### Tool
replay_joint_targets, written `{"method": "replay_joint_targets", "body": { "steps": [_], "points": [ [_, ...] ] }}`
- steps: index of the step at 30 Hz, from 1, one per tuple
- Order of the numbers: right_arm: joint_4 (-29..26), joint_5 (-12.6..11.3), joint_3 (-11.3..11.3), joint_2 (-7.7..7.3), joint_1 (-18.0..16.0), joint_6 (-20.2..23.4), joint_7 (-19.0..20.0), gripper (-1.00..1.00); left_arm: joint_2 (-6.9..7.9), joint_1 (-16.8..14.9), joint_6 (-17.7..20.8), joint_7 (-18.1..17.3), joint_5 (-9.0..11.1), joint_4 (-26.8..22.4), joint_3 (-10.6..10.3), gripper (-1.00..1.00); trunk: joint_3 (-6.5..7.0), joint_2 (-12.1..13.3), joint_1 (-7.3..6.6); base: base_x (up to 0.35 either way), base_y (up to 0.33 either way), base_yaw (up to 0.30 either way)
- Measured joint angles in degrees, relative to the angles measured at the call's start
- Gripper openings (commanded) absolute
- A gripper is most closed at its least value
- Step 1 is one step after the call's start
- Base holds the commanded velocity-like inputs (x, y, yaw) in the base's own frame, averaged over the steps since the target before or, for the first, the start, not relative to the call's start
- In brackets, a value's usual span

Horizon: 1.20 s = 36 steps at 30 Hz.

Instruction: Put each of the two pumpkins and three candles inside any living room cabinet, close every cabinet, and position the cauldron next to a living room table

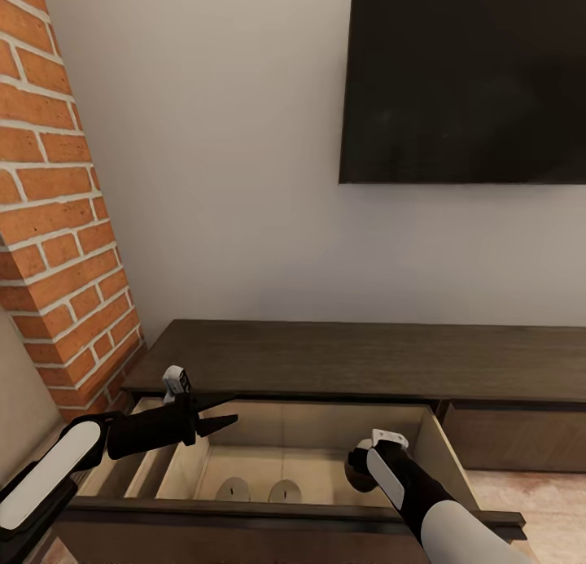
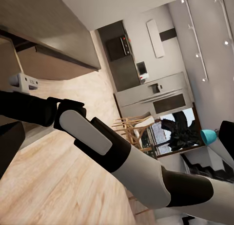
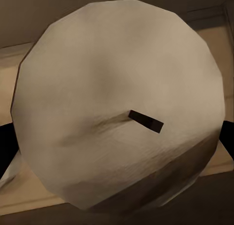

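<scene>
The dark-brown cabinet (image 1: 366, 356) runs along the wall, its left drawer (image 1: 325, 424) pulled out and showing pale wood inside. Two cream candles (image 1: 233, 489) (image 1: 284, 491) lie on the drawer floor. My right gripper (image 1: 358, 466) is down inside the drawer's right part, shut on a third cream candle (image 3: 117, 103), whose dark wick (image 3: 145, 121) faces the right wrist camera. My left gripper (image 1: 224, 421) hovers open over the drawer's left part with nothing in it. The pumpkins and cauldron are out of view.
The cabinet's right drawer (image 1: 513, 438) is shut. A black TV (image 1: 464, 80) hangs on the wall above, and a brick column (image 1: 57, 222) stands at the left. The left wrist view looks across wood floor (image 2: 58, 186) toward a distant kitchen (image 2: 156, 96).
</scene>
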Motion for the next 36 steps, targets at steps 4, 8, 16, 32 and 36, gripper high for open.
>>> {"method": "replay_joint_targets", "body": {
  "steps": [4,8,16,32,36],
  "points": [
    [0.01,0.08,0.0,-0.01,-0.01,0.1,-0.02,-1.0,0.0,0.0,0.0,0.0,0.0,-0.1,0.0,1.0,0.0,0.0,0.0,0.0,0.0,0.0],
    [0.06,-0.03,0.0,0.0,-0.01,0.26,-0.11,-1.0,0.0,0.0,0.0,0.0,0.0,-0.24,0.0,1.0,0.0,0.0,-0.01,0.054,0.0,0.0],
    [0.07,-0.1,0.0,0.0,-0.01,2.69,-0.38,-1.0,0.0,0.0,0.0,0.0,0.0,-0.61,0.0,1.0,0.0,0.0,-0.02,0.108,0.0,0.0],
    [0.07,0.05,0.0,0.03,-0.01,3.03,-0.53,-1.0,0.0,0.0,0.0,0.0,-0.02,-0.7,-0.09,1.0,0.0,0.0,0.0,0.058,0.0,0.0],
    [0.15,0.03,0.0,0.01,-0.01,3.06,-0.59,-1.0,0.04,0.0,0.0,0.0,0.0,-0.7,-0.09,1.0,0.0,0.0,0.0,0.0,0.0,0.0]
  ]
}}
